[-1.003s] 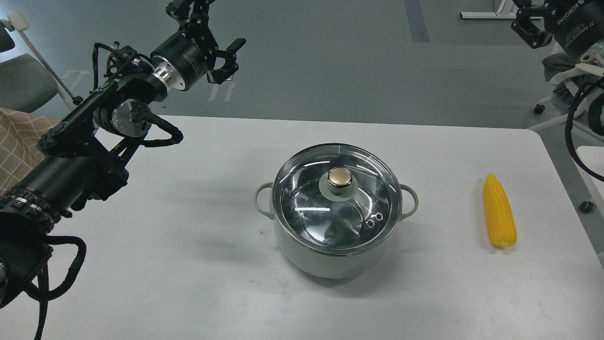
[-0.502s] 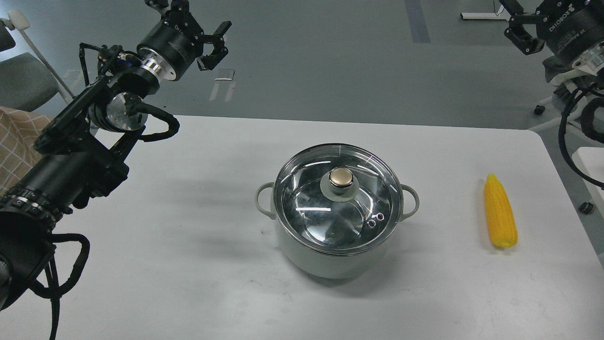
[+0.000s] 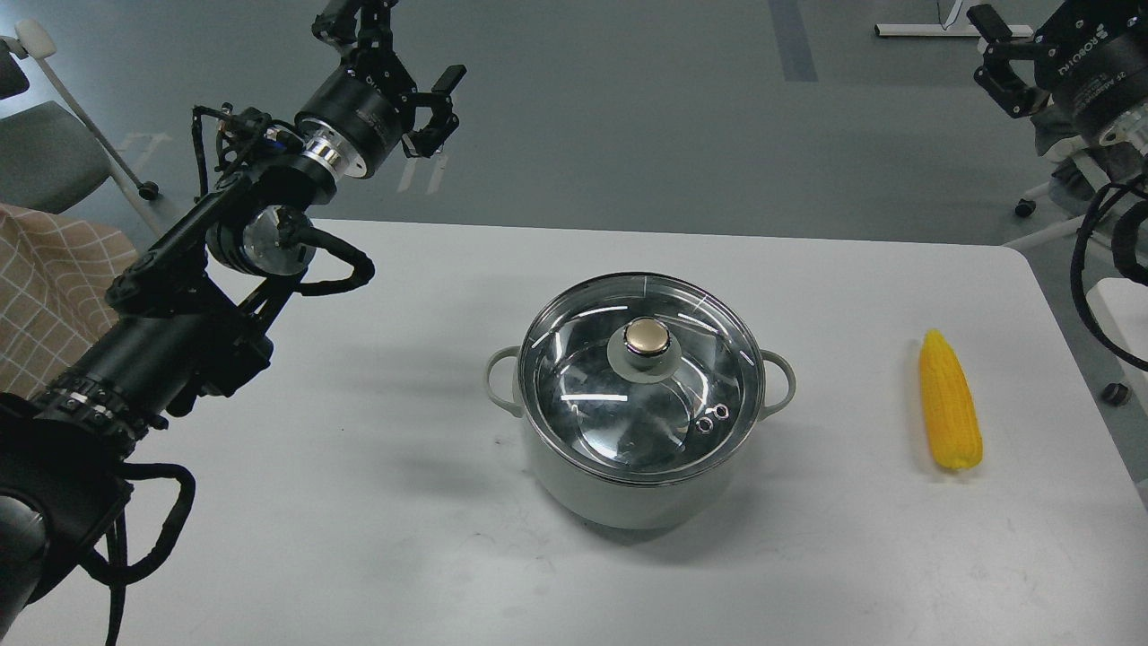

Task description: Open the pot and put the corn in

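Observation:
The pale grey-green pot (image 3: 628,498) stands in the middle of the white table (image 3: 359,502). Its glass lid (image 3: 583,395) with the gold knob (image 3: 647,336) is on it. The yellow corn (image 3: 949,413) lies on the table to the right of the pot, pointing away from me. My left gripper (image 3: 396,49) is open and empty, high beyond the table's far left edge, well away from the pot. My right gripper (image 3: 994,52) is open and empty at the top right, above the floor and far from the corn.
A grey chair (image 3: 40,152) and a checked cloth (image 3: 45,296) are at the left. White furniture legs and cables (image 3: 1090,224) are at the right, past the table's edge. The table's far edge runs behind the pot.
My left arm has moved only slightly compared with half a second ago. My right gripper has shifted slightly right. Pot, lid and corn have not moved.

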You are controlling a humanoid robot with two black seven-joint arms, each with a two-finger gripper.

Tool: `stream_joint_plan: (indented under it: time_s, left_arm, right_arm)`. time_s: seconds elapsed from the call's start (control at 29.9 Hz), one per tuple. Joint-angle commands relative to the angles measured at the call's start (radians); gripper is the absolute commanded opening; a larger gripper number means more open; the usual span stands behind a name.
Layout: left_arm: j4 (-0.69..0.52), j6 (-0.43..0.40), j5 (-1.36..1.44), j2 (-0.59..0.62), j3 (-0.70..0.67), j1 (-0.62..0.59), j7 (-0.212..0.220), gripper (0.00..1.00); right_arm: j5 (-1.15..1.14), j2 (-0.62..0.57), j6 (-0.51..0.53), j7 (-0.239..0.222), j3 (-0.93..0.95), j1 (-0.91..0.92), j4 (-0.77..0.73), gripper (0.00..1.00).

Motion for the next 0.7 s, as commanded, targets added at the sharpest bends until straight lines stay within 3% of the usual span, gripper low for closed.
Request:
stream_joint_plan:
  time_s: [0.0, 0.67]
  left_arm:
    - [-0.04, 0.002, 0.014, 0.0, -0.001, 0.015, -0.003, 0.98]
    - [-0.052, 0.016, 0.016, 0.003, -0.008, 0.036, -0.005, 0.98]
  right_arm:
    - [0.004, -0.011, 0.002, -0.003, 0.012, -0.029, 0.007, 1.0]
    - [0.005, -0.003, 0.007, 0.0, 0.021, -0.038, 0.007, 1.0]
